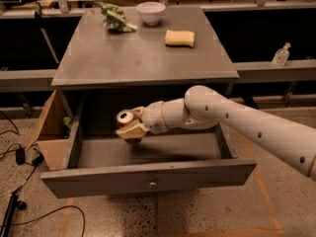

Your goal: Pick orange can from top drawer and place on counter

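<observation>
The top drawer (148, 179) of the grey cabinet stands pulled open, its knob at the front middle. My gripper (129, 127) reaches in from the right over the drawer's left part. It is shut on the orange can (125, 118), whose silver top with pull tab faces the camera. The can is tilted and held above the drawer floor, below the front edge of the counter (143, 53).
On the counter stand a white bowl (150, 11), a green and white bag (116, 19) and a yellow sponge (179, 37). A cardboard box (49, 132) sits left of the drawer. Cables lie on the floor at the left. A clear bottle (281, 56) stands on the right ledge.
</observation>
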Available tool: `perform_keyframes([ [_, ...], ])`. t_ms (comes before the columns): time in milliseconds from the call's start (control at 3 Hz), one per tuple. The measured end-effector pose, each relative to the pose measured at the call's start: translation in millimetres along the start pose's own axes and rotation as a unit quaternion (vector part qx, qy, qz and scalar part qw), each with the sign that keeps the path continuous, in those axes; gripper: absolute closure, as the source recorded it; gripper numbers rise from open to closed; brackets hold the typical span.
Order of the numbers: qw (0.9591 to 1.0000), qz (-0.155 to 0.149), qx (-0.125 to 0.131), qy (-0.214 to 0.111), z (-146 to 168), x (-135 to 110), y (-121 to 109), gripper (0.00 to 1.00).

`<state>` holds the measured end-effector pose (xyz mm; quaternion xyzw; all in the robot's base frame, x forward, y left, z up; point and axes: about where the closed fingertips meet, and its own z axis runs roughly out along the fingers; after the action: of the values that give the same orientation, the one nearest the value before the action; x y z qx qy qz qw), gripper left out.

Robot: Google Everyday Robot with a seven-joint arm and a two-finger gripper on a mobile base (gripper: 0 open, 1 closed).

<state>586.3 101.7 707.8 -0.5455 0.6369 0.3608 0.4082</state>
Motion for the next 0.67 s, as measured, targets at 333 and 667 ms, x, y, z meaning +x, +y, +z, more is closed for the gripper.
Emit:
perform_keyframes([
  [333, 0.9996, -0.008, 0.024, 0.007, -66.6, -46.9, -17.5, 1.0],
  [667, 0.9995, -0.008, 0.03, -0.002, -113.0, -91.3, -27.8, 1.0],
])
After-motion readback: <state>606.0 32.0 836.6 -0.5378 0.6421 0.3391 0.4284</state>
